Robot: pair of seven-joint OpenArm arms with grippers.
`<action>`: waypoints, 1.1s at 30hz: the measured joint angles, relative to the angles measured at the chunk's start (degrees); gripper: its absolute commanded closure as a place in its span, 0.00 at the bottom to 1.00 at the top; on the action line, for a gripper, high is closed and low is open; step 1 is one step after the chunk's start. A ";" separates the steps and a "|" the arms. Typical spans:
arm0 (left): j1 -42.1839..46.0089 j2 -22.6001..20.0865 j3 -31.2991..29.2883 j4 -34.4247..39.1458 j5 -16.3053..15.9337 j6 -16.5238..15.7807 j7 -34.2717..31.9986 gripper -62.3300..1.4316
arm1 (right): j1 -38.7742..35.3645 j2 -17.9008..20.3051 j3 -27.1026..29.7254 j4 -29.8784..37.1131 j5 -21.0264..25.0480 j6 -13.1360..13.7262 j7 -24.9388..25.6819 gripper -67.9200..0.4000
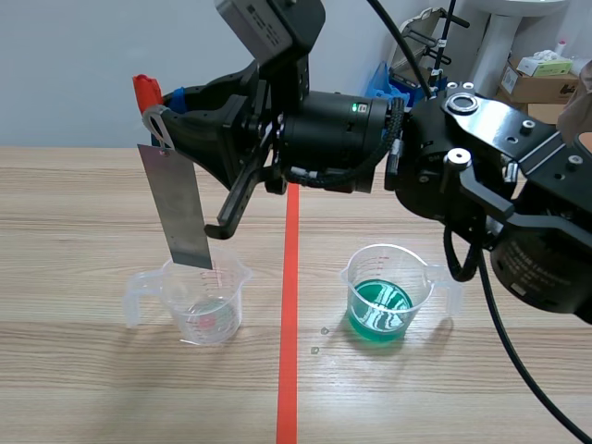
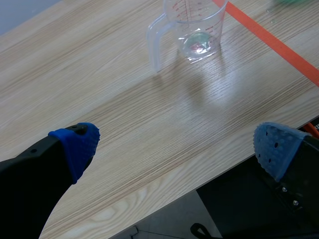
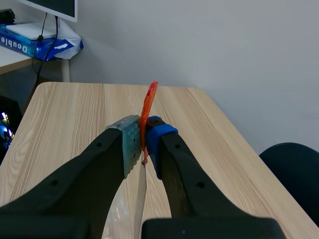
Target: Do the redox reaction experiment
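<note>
A grey wall [image 1: 74, 55] and stacked cardboard boxes [image 1: 536, 83] back a pale wood bench [image 1: 92, 203] split by an orange-red tape line [image 1: 289, 305]. The right hand [image 3: 142, 142], reaching in past the middle, is pressed onto an orange-red clip [image 3: 149, 99] from which a dull grey metal strip [image 1: 180, 208] hangs, slightly tilted. The strip's lower end sits at the mouth of a clear measuring cup [image 1: 208, 301] holding a little colourless liquid. Across the tape line, well apart, a second measuring cup [image 1: 384, 291] holds green liquid. The left hand [image 2: 178, 147] hangs spread and holding nothing over the bench's near edge, the clear cup ahead of it.
</note>
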 measured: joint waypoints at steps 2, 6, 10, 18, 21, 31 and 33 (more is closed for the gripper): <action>0.00 0.00 0.00 0.00 0.00 0.00 0.00 0.00 | -0.02 0.00 0.00 0.68 0.81 0.02 -1.49 0.98; 0.00 0.00 0.00 0.00 0.02 0.00 0.00 0.00 | 0.00 0.00 0.00 2.36 2.16 0.02 -4.17 0.98; 0.00 0.00 0.00 0.00 0.00 0.00 0.00 0.00 | -0.02 0.33 0.59 4.22 5.14 -0.35 -5.66 0.98; 0.00 -0.02 0.00 0.00 0.02 0.00 0.00 0.00 | -0.02 1.14 1.92 5.75 5.53 -0.39 -6.91 0.98; 0.00 0.00 0.00 0.00 0.00 0.00 0.00 0.00 | -0.02 1.14 1.92 5.75 5.53 -0.39 -6.88 0.98; 0.00 0.00 0.00 0.00 0.00 0.00 0.00 0.00 | -0.02 1.14 1.92 5.75 5.53 -0.39 -6.86 0.98; 0.00 0.00 0.00 0.00 0.00 0.00 0.00 0.00 | -0.02 1.14 1.92 5.75 5.53 -0.39 -6.86 0.98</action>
